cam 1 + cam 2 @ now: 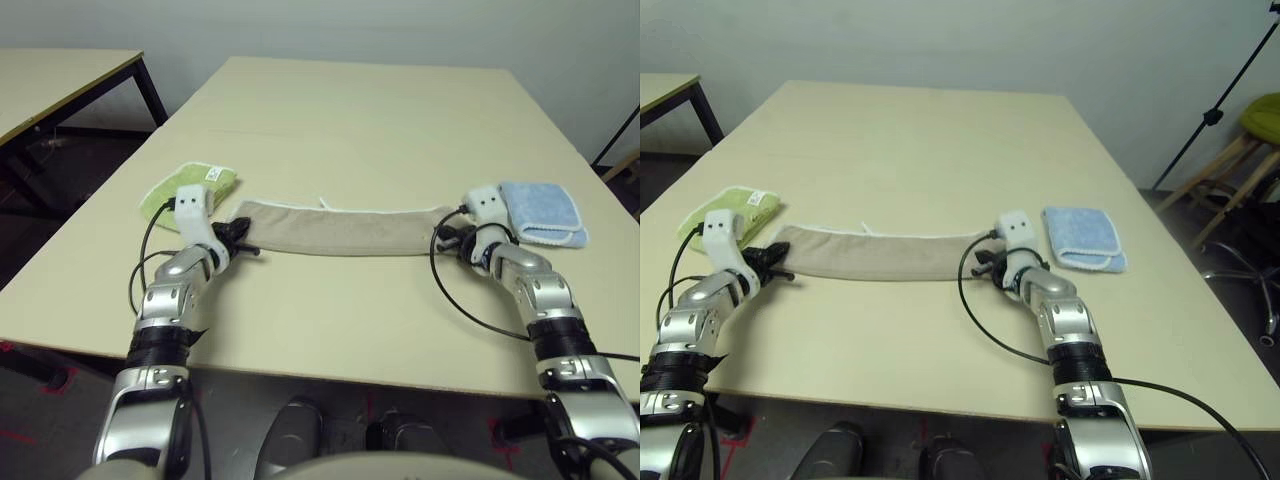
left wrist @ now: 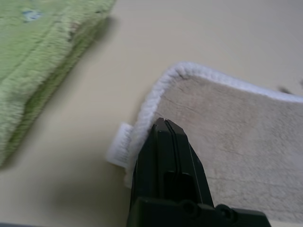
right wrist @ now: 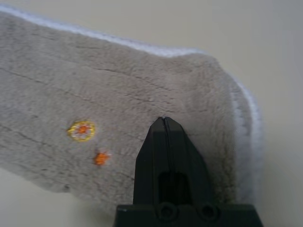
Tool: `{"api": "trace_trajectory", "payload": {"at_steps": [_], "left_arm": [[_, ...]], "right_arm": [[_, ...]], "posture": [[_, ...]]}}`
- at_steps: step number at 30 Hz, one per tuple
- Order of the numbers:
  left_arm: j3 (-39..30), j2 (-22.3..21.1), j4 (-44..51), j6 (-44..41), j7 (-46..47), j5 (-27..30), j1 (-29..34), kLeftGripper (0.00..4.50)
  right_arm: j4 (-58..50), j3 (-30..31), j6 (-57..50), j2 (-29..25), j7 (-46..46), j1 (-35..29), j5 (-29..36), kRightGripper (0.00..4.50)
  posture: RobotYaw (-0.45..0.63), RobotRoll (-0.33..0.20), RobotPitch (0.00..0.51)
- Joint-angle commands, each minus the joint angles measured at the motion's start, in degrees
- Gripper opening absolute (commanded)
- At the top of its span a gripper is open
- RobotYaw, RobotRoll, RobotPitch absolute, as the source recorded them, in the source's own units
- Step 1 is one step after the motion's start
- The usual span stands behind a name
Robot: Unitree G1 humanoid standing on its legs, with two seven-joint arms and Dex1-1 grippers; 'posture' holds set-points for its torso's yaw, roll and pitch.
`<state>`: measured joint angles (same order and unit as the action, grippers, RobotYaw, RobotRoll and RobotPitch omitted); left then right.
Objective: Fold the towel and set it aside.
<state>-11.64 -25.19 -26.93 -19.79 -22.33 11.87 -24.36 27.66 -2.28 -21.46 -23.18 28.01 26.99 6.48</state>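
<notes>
Beige-tan terry towel with white stitched edging (image 1: 335,230) laid as long folded strip across middle of pale wooden desk (image 1: 350,110). Left tool (image 1: 238,238) closed at towel's left end, right tool (image 1: 447,238) closed at right end. Lime-green folded cloth (image 1: 190,190) and light blue folded cloth (image 1: 545,212) flanking, near side edges.

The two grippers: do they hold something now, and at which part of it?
The fingers of the left gripper and the right gripper are closed over the two ends of the beige towel. Whether they pinch the cloth cannot be told.
</notes>
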Motion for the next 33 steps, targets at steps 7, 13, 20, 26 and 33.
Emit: {"api": "trace_trajectory", "payload": {"at_steps": [7, 13, 20, 26, 33], "left_arm": [[-0.7, -1.4, -1.9, 0.9, -1.3, 0.3, -1.8, 0.04], [-1.0, -3.7, 1.6, 2.0, -6.6, 2.3, -2.8, 1.29], [0.8, -8.9, 2.4, 6.9, -22.1, 4.8, -4.0, 3.66], [2.6, -12.5, 0.2, 12.7, -37.3, 6.7, -5.7, 4.5], [4.7, -13.6, -1.3, 18.3, -47.2, 6.3, -6.7, 4.5]], "right_arm": [[3.3, -4.4, -1.8, -2.5, -1.1, 0.9, 2.0, 0.0], [-5.2, -9.1, -11.2, -5.9, 3.8, 0.2, 9.3, 0.62], [-14.2, -20.7, -32.0, -8.4, 3.1, -1.3, 22.6, 3.14], [-17.7, -30.3, -49.4, -7.6, -4.2, -3.2, 28.5, 4.46], [-22.9, -40.4, -61.3, -0.6, -13.0, -4.1, 31.0, 4.46]], "posture": [[0.17, 0.0, 0.039], [0.17, 0.0, 0.044], [0.18, 0.0, 0.047], [0.16, 0.0, 0.045], [0.15, 0.0, 0.043]]}}
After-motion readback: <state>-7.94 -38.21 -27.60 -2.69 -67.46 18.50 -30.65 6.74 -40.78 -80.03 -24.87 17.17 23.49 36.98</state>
